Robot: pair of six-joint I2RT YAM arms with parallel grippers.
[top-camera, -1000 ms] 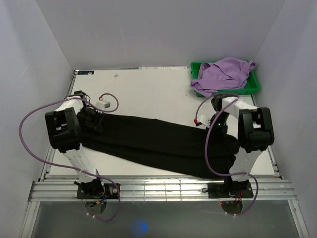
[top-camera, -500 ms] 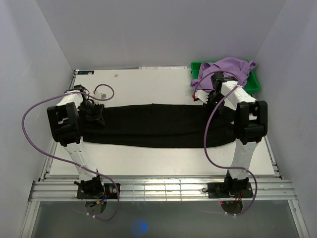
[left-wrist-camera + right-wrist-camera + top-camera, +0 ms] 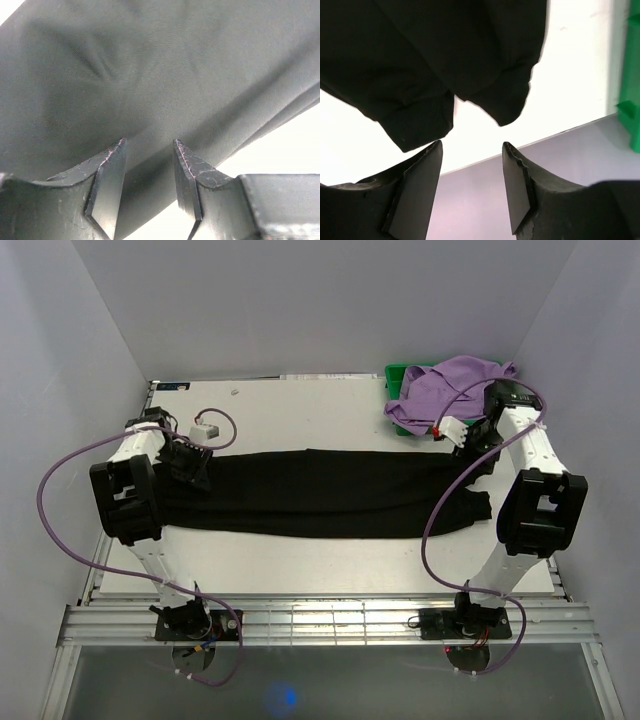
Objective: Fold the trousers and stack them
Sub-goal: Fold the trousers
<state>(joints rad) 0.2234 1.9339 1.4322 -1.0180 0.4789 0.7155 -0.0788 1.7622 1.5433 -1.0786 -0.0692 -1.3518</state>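
Observation:
The black trousers point(image 3: 320, 495) lie flat as one long folded band across the table, from the left arm to the right arm. My left gripper point(image 3: 190, 465) hovers over their left end. In the left wrist view its jaws point(image 3: 149, 142) stand open, with smooth black fabric point(image 3: 160, 75) spread just beyond the tips and nothing pinched. My right gripper point(image 3: 478, 440) is raised beside the right end, near the bin. Its jaws point(image 3: 471, 144) are open and empty, and the two leg cuffs point(image 3: 420, 60) lie loose ahead of them.
A green bin point(image 3: 515, 410) at the back right holds a lilac garment point(image 3: 450, 390). The bin's green wall point(image 3: 632, 100) shows at the edge of the right wrist view. Bare white table point(image 3: 300, 420) lies behind the trousers. The table's right edge is close to the cuffs.
The trousers went from a slanted sag to a straight band laid further back. Both grippers opened and let go of the fabric; the right one drew off to the right, towards the bin.

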